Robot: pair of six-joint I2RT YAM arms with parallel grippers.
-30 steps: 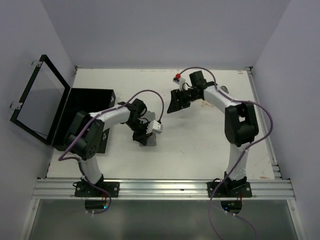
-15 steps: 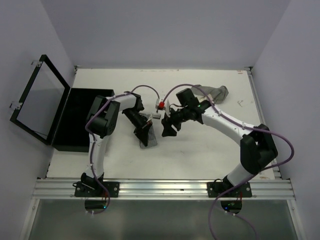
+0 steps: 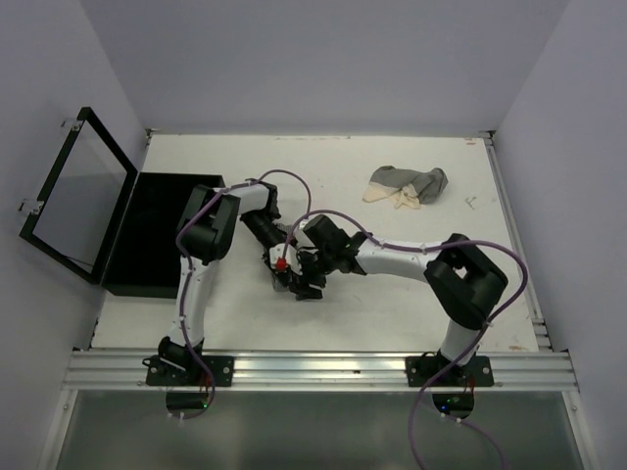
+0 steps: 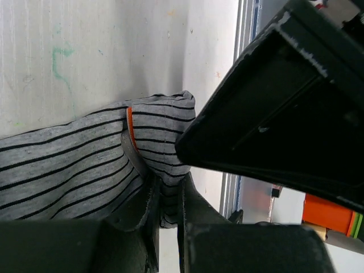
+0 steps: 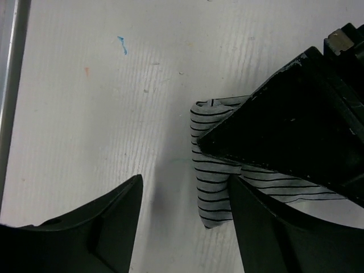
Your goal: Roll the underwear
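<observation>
Right now the striped underwear, grey with thin black lines and a sliver of orange trim, lies bunched on the white worktop, and one folded end of it sits inside the left jaws. Left jaws: closed on that fold, with the cloth pinched between the two dark fingers and creased up where they meet. The rest of the garment spreads flat away from the left jaws, resting on the worktop. Right jaws: open and holding nothing, with both fingers standing wide apart, one over bare worktop and the other at the edge of the cloth. A loose striped corner pokes into the gap between them, just beside one finger; can't tell if it touches. The two sets of jaws face each other very close, so the right one's black body fills the space straight ahead of the left jaws, and the left one's body looms just past the right jaws and covers part of the cloth. From the top camera, both wrists crowd over the garment and it is almost fully hidden. Well away from the right jaws, toward the far right of the worktop, sits a heap of underwear, grey and cream, with nothing touching it. Beyond the left jaws, at the left edge, is a black box with its hinged lid swung open.
</observation>
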